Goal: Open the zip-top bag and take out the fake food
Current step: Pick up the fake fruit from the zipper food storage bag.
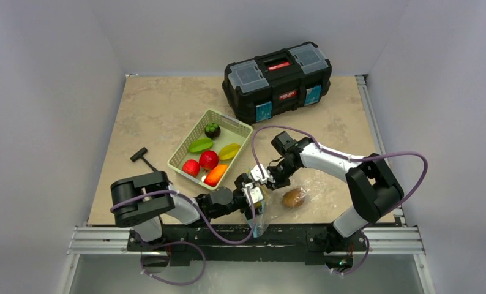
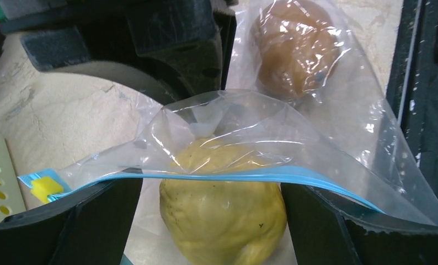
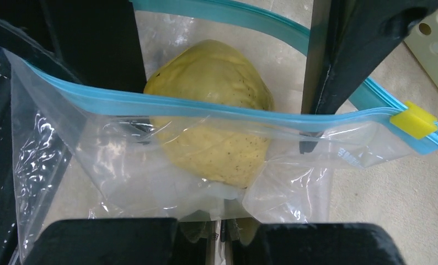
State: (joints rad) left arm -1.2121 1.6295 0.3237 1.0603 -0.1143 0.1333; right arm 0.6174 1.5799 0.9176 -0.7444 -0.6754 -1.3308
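Note:
The clear zip-top bag (image 1: 311, 187) lies near the front edge with its teal zip strip (image 2: 233, 176) parted. My left gripper (image 1: 254, 197) reaches into the bag mouth. Its fingers (image 2: 103, 232) are open on either side of a yellow fake fruit (image 2: 222, 221), with a small gap on the left. A brown fake food (image 2: 297, 47) lies deeper in the bag. My right gripper (image 3: 222, 240) is shut on the bag's plastic wall, facing the left fingers (image 3: 95, 44). The yellow fruit (image 3: 217, 121) and the yellow slider (image 3: 418, 120) show there.
A pale green basket (image 1: 240, 131) to the left of the bag holds several fake fruits, red, green, yellow, orange and dark. A black toolbox (image 1: 277, 79) stands at the back. A black T-shaped tool (image 1: 144, 158) lies to the left.

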